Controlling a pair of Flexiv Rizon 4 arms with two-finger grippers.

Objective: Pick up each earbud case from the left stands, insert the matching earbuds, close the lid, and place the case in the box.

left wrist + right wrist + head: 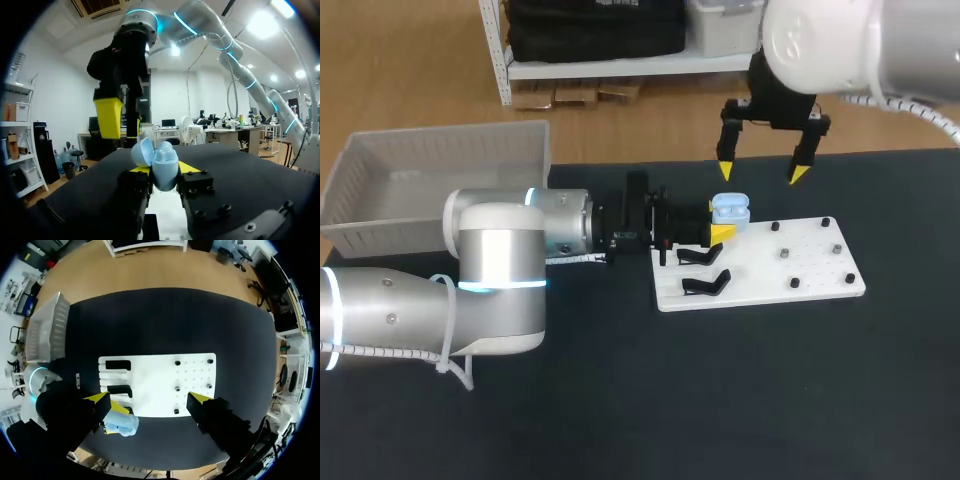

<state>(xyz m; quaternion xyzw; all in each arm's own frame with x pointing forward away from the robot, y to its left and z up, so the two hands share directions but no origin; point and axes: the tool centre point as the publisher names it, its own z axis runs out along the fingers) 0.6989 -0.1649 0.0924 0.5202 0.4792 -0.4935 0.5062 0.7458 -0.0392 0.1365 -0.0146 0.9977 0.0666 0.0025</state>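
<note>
A light blue earbud case (730, 210) with its lid up is held over the left part of the white board (760, 270); my left gripper (720, 233) is shut on it from both sides. In the left wrist view the case (162, 161) sits between the yellow fingertips (188, 167), lid tilted back. My right gripper (761, 174) hangs open just above and behind the case, nothing between its fingers. From the right wrist view the case (122, 424) lies below its wide-spread fingertips (200, 399).
Three black stands (704, 283) rest on the board's left part, and small dark pegs (785, 254) dot its right part. A grey box (440, 175) stands at the table's back left. My left arm (500, 290) stretches across the left half.
</note>
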